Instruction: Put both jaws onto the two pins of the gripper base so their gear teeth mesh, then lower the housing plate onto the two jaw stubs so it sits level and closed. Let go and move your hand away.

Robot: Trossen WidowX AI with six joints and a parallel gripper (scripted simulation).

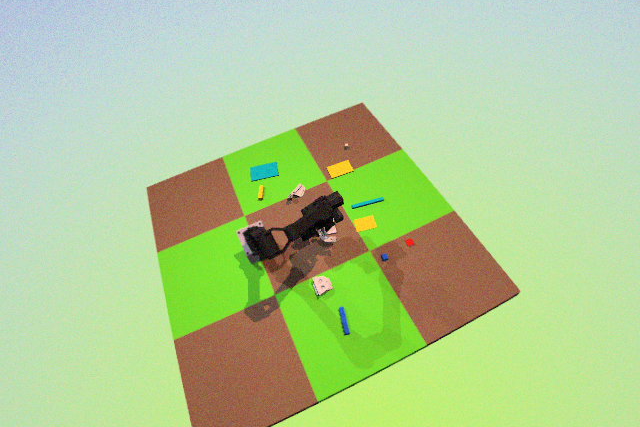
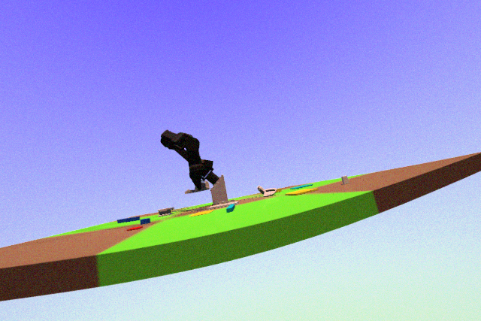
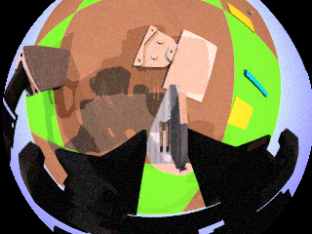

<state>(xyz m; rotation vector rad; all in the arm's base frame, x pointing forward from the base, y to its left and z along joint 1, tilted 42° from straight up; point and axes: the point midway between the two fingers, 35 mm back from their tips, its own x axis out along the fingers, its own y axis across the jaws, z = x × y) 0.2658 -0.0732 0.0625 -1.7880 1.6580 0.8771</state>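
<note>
My gripper (image 3: 164, 133) is shut on a pale jaw (image 3: 158, 138) (image 2: 196, 191) (image 1: 327, 238), held above the table. The gripper base (image 3: 152, 51) (image 2: 223, 205) lies flat on the brown tile, ahead of the held jaw in the wrist view, with its pins facing up and a ridged block at one end. The arm hides most of it in the top view. The other jaw (image 1: 297, 191) (image 2: 267, 192) appears to lie separately and tilted on the far side. A pale plate with holes (image 1: 322, 285) (image 2: 165, 211), apparently the housing plate, lies on the near green tile.
The arm's mounting plate (image 1: 242, 239) (image 2: 219, 191) (image 3: 46, 70) stands beside the work area. A blue bar (image 1: 344, 320), blue cube (image 1: 384, 257), red tile (image 1: 409, 242), teal bar (image 1: 367, 202) (image 3: 255, 83) and yellow plate (image 1: 365, 223) (image 3: 241, 113) lie around. A small pale block (image 1: 346, 145) is farther off.
</note>
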